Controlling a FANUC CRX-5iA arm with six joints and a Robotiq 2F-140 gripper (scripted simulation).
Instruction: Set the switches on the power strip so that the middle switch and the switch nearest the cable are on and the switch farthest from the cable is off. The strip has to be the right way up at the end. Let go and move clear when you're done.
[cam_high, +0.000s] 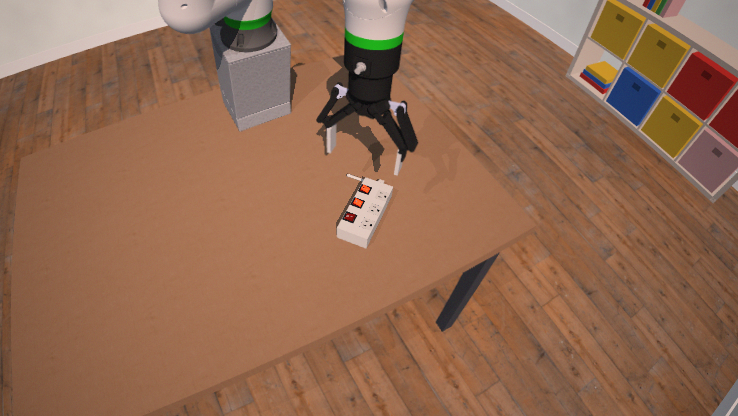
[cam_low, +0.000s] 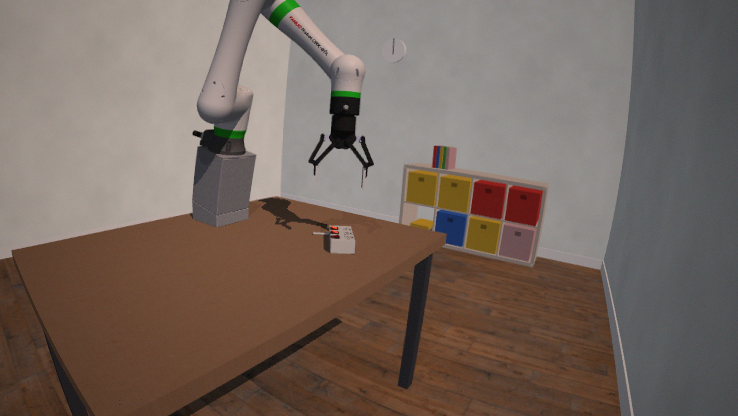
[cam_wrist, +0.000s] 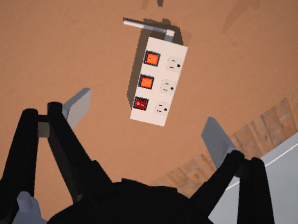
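The power strip (cam_high: 364, 211) is seen lying right way up on the brown surface (cam_high: 155, 248), toward its right edge and nearer the near edge than the far one. Its short cable stub (cam_high: 354, 176) is pointed toward the far edge, where the grey pedestal (cam_high: 254, 82) is mounted. Three switches are set in a row along the strip's left side, with the sockets beside them on the right. The switch nearest the cable (cam_high: 365, 189) and the middle switch (cam_high: 358, 202) are shown bright orange; the switch farthest from the cable (cam_high: 350, 217) is shown dark red.

The end effector (cam_high: 364, 155) is held well above the strip, released, with its fingers spread wide and nothing between them. Its shadow is cast on the surface between the pedestal and the strip. A shelf unit (cam_high: 578, 54) with coloured bins is placed by the wall, well apart from the surface.
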